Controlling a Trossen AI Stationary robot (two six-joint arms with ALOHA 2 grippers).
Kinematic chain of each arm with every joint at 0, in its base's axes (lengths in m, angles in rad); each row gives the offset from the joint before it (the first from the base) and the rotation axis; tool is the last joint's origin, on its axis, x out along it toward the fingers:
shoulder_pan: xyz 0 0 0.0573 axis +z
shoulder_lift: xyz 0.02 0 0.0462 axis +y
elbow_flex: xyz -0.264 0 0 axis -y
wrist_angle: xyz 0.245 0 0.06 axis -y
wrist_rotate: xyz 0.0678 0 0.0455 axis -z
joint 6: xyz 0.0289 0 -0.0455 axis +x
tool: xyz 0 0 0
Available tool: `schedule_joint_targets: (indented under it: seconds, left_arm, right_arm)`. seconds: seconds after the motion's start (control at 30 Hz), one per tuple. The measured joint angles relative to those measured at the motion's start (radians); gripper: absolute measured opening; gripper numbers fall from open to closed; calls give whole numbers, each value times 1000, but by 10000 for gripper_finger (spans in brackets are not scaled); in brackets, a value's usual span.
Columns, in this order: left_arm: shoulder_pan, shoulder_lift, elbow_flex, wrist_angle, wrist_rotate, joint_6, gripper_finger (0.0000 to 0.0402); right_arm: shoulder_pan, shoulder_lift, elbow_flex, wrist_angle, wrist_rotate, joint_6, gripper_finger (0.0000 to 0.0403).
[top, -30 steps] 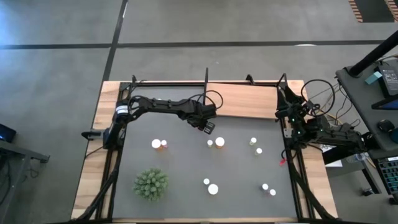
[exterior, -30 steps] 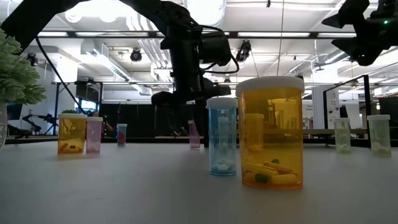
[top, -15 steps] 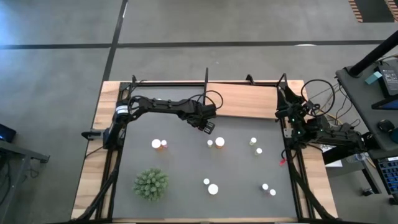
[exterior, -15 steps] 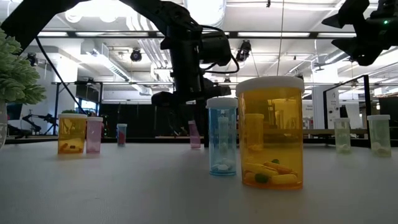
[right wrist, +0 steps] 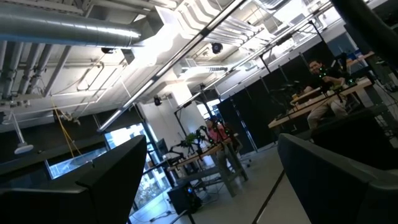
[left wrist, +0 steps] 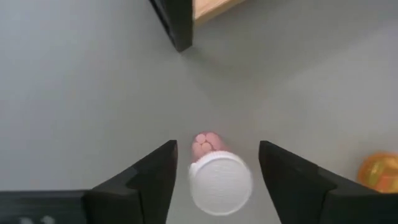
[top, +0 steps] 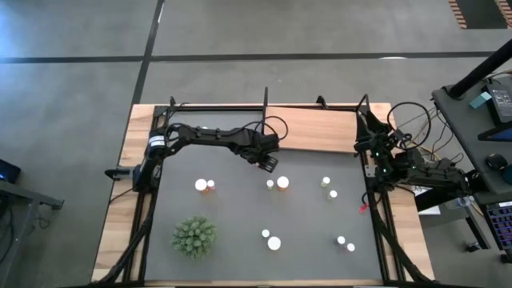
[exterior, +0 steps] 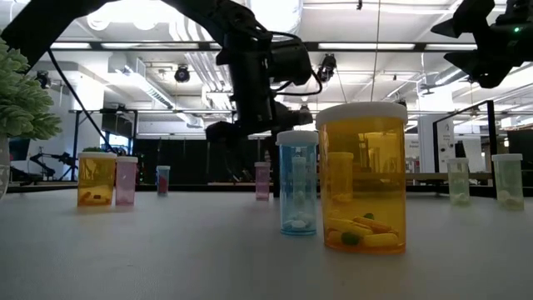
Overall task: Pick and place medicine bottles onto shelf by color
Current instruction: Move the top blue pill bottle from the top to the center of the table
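A pink medicine bottle (left wrist: 221, 183) with a white cap stands upright on the dark grey mat (left wrist: 74, 93), just in front of the shelf's near edge. My left gripper (left wrist: 217, 148) points down over it, open. One finger stands on each side of the cap, with a small gap on both sides. In the low view this bottle (exterior: 263, 181) stands below the gripper (exterior: 250, 133). The shelf (top: 316, 128) is a light-wood board at the table's far side. My right gripper (right wrist: 211, 186) waits open at the table's right edge, pointing up into the room.
Pairs of other bottles stand on the mat (top: 201, 185), (top: 282, 182), (top: 326, 182), (top: 274, 242), (top: 341, 239). An orange bottle (left wrist: 380, 174) stands close to my left gripper. A green spiky plant (top: 194, 237) sits near left. A black shelf post (left wrist: 177, 25) stands just beyond the pink bottle.
My left gripper has opened and let go of the pink bottle. The bottle stays standing on the mat where it was held.
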Motion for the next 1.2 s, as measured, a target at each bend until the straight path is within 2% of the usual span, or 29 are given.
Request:
schedule_joint_targets:
  seconds: [0.2,0.37,0.67,0.83,1.2]
  left_arm:
    - [-3,-25,6,-16,0,0,247]
    - [-3,-70,5,-59,-12,1,258]
    - [-3,-220,-30,-218,-127,0,259]
    - [11,-362,-161,-206,-191,-1,259]
    - [70,-672,-587,-70,-302,-125,258]
  right_arm:
    - [0,0,0,0,0,0,352]
    - [0,0,0,0,0,0,352]
    - [0,0,0,0,0,0,352]
    - [0,0,0,0,0,0,352]
    - [0,1,0,0,0,0,352]
